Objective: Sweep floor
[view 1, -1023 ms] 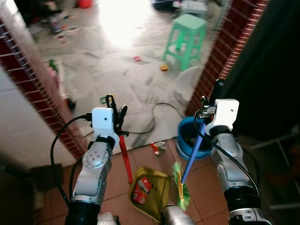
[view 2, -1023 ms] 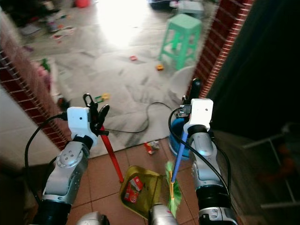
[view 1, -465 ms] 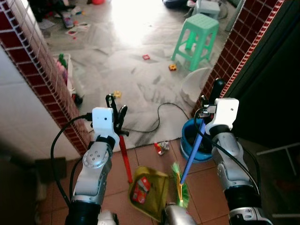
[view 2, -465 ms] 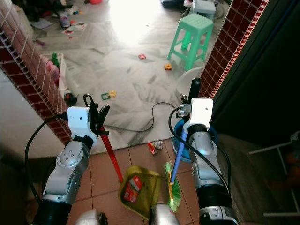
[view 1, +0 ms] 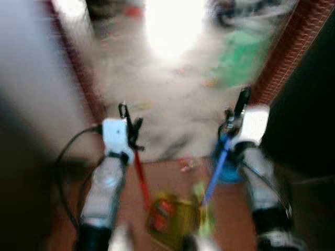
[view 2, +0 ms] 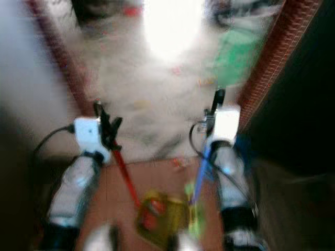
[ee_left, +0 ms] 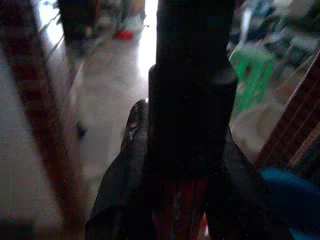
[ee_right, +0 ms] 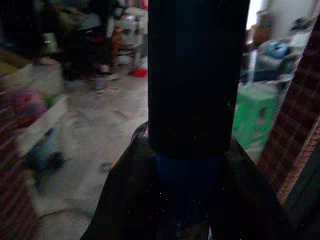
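The whole picture has gone smeary since half a second ago, and the walls and floor have slid across it, so the robot's head is moving; the things themselves have not jumped. The arms sit in the same spots as before, so the sweeping has not started up again here: the robot is likely turning to its left. The left tool (view 1: 131, 123) is closed around the thin red stick of the dustpan (view 1: 168, 222), a flat yellow-green scoop hanging low just over the reddish-brown tile floor (view 1: 172, 172), with something red inside it. The right tool (view 1: 234, 112) is closed around the blue stick of the broom (view 1: 207, 209), whose green bristles hang right beside the scoop. In each wrist view a dark round stick top fills the middle, with red below it on the left arm and blue below it on the right. Past the brown tiles the floor turns pale and smooth, like grey stone, and very bright with glare. Small red and yellow bits of litter (view 1: 187, 163) lie there. A green stool (view 1: 243, 55) stands farther off, blurry. Red brick walls stand on both sides.
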Motion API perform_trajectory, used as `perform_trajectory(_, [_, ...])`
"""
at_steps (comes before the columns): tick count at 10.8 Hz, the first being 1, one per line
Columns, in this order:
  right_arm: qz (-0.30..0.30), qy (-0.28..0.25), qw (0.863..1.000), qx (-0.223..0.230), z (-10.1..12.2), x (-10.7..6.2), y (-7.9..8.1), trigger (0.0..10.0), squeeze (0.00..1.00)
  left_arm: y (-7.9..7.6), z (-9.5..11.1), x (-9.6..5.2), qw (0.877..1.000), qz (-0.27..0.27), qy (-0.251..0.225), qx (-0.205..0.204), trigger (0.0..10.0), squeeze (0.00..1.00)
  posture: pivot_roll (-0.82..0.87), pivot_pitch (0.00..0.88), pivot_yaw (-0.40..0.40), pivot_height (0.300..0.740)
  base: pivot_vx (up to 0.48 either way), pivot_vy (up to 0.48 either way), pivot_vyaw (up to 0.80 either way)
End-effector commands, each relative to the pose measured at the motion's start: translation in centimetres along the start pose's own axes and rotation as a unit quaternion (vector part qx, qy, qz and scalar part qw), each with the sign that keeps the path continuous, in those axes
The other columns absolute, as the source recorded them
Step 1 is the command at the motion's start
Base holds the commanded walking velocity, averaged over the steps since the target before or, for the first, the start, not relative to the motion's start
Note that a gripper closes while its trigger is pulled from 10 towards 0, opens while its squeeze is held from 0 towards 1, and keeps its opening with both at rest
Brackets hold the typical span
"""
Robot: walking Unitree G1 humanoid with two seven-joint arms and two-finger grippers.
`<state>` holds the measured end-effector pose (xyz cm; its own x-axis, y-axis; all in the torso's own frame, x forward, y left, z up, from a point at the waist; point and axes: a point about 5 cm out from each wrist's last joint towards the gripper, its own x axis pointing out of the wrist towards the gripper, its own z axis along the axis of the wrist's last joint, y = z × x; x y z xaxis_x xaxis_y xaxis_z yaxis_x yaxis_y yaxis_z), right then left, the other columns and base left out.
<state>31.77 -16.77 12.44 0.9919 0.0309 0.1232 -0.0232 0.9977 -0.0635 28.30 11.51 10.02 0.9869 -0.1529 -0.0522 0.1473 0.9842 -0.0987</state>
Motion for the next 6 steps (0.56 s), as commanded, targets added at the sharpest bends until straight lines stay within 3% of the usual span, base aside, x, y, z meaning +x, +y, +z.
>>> perform_trajectory(1, [-0.006,-0.014,1.0,0.002,0.6,0.1,-0.3,10.0,0.0,-0.3,1.8,0.6,0.999,-0.009,-0.035,0.002,10.0,0.0,-0.01,0.037,-0.032,0.74,-0.364,0.0,0.0])
perform_trajectory(2, [-0.008,-0.013,1.0,0.001,0.6,0.2,-0.4,10.0,0.0,-0.3,1.8,0.6,0.999,-0.009,-0.035,0.001,10.0,0.0,-0.01,0.035,-0.03,0.74,-0.345,0.0,0.0])
perform_trajectory(6, [-0.021,-0.011,1.0,-0.014,0.7,0.0,-1.3,10.0,0.0,0.8,2.4,1.2,0.998,0.022,-0.047,-0.017,10.0,0.0,-0.02,0.032,-0.029,0.74,0.0,0.0,0.0])
